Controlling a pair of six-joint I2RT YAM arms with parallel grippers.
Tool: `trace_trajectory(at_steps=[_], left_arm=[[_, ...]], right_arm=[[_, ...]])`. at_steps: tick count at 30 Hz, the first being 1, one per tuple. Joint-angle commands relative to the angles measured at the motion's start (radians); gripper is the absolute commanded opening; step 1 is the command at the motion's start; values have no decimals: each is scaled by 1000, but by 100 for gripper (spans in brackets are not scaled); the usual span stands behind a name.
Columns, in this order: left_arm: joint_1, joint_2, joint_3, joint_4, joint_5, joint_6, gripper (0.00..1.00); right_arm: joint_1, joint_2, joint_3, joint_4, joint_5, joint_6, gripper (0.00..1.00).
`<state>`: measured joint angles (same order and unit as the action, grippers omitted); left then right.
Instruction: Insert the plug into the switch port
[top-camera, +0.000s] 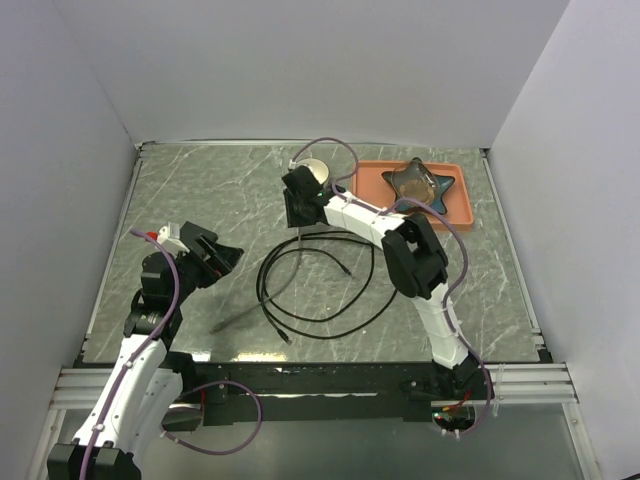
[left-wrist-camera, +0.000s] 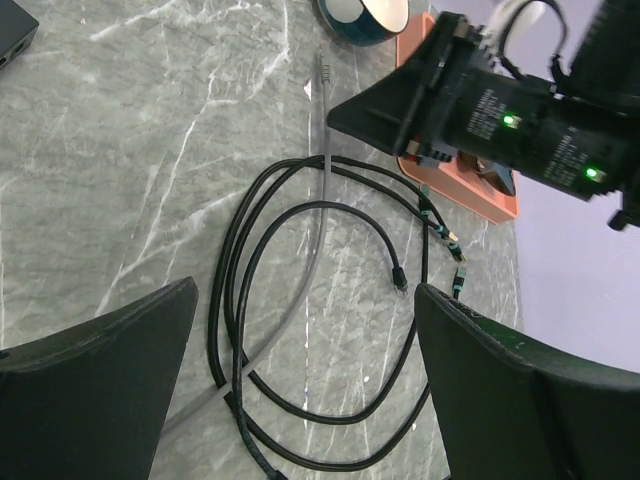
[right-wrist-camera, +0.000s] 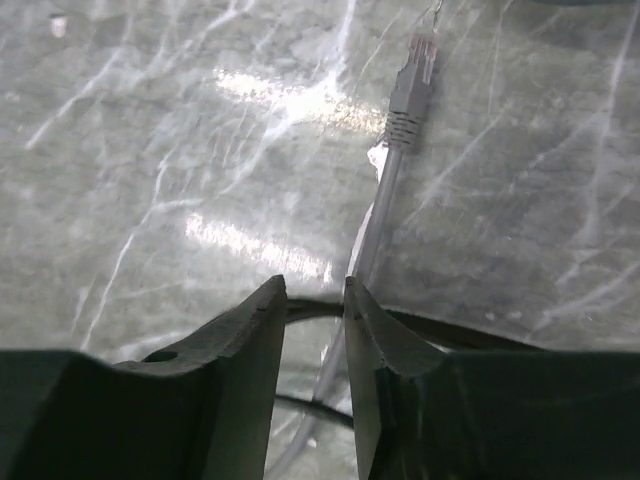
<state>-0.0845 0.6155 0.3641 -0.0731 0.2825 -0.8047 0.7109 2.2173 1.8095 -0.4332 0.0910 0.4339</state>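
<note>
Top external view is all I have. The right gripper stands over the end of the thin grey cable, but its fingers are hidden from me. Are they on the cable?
Observer: Right wrist view: the right gripper has its jaws almost together, and the thin grey cable runs into the narrow gap. Pinched or not, I cannot tell.
Operator: Where is the plug?
Observer: The grey plug with clear tip lies flat on the grey marble table, ahead of the gripper.
Operator: And the other arm?
Observer: Left wrist view: the left gripper is wide open and holds nothing.
</note>
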Motion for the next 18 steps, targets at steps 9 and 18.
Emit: trace_trajectory(at_steps=[9, 18], left_arm=[[0, -3, 6, 32, 21, 13, 96], [0, -7, 12, 16, 23, 16, 96]], right_arm=[[-1, 51, 57, -95, 89, 9, 41], [-13, 116, 82, -45, -25, -14, 25]])
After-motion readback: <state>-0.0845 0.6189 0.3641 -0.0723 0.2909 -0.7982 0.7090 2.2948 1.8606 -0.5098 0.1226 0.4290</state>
